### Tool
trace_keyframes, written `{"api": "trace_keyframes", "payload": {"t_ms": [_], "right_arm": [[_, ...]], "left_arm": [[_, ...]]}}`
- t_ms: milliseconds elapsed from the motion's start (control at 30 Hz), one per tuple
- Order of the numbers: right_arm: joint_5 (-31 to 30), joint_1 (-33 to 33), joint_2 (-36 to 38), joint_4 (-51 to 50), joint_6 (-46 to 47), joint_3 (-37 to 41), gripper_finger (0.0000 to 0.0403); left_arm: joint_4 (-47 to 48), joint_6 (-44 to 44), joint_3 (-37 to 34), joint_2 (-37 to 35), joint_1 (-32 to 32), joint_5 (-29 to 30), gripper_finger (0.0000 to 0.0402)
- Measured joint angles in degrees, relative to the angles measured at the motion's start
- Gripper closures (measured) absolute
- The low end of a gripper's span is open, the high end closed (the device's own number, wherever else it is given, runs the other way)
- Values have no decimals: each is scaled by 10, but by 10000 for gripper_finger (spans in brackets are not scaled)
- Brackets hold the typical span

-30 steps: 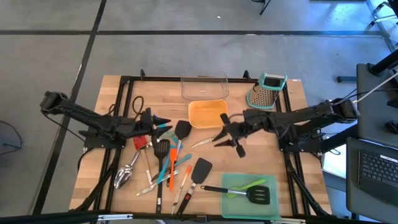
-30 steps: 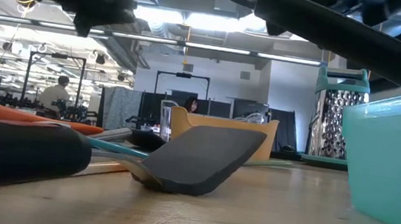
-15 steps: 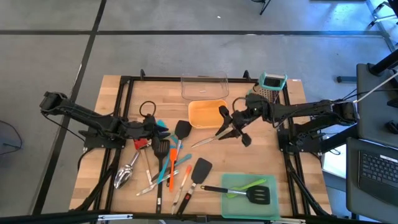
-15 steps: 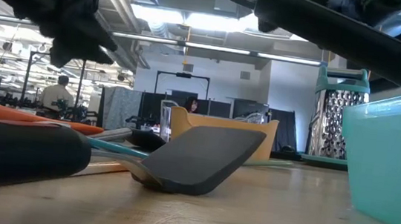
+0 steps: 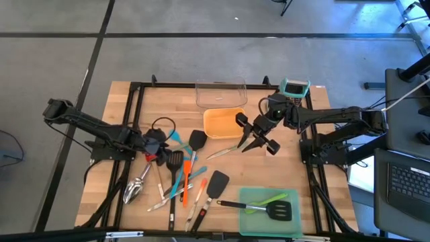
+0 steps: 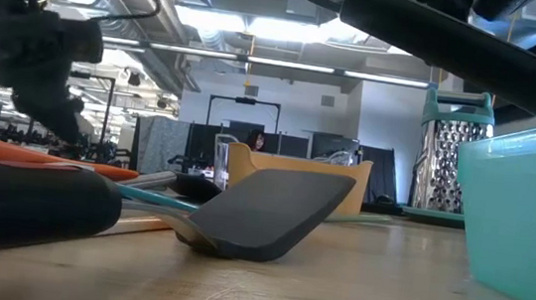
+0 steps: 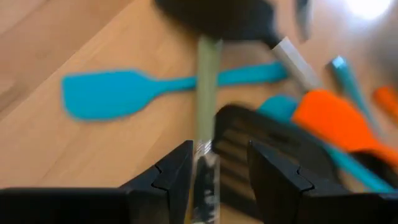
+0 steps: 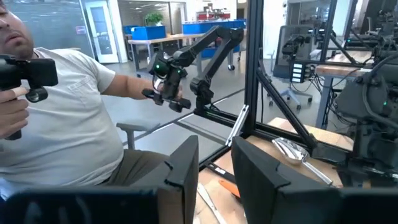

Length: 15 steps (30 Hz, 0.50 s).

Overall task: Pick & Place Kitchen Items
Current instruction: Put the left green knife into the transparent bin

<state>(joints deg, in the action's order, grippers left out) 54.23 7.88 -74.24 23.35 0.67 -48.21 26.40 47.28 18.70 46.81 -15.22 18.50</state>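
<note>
High view: left gripper (image 5: 159,144) part open over utensils; right gripper (image 5: 254,134) state unclear.

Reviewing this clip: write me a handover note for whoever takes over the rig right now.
Left gripper: low over the pile of long-handled utensils at the table's left-centre, with a thin pale-green handle right ahead of it.
Right gripper: jaws open, holding nothing, raised beside the orange tray, near a silvery utensil lying on the table.
Done: a black slotted spatula and a green utensil lie in the teal-green tray.
Left: the pile, the silvery utensil and a loose black spatula.
</note>
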Motion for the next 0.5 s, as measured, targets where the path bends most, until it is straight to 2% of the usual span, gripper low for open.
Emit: {"api": "trace_keyframes", "payload": {"t_ms": [167,333,500], "right_arm": [[0,1,0,-5,0,0,304],[0,1,0,-40,4,0,304],[0,-2,0,-65,66,0,304]], "left_arm": [[5,1,0,0,11,10,256],[-45,-5,0,0,20,50,256],[-80,-46,0,0,20,56,256]]}}
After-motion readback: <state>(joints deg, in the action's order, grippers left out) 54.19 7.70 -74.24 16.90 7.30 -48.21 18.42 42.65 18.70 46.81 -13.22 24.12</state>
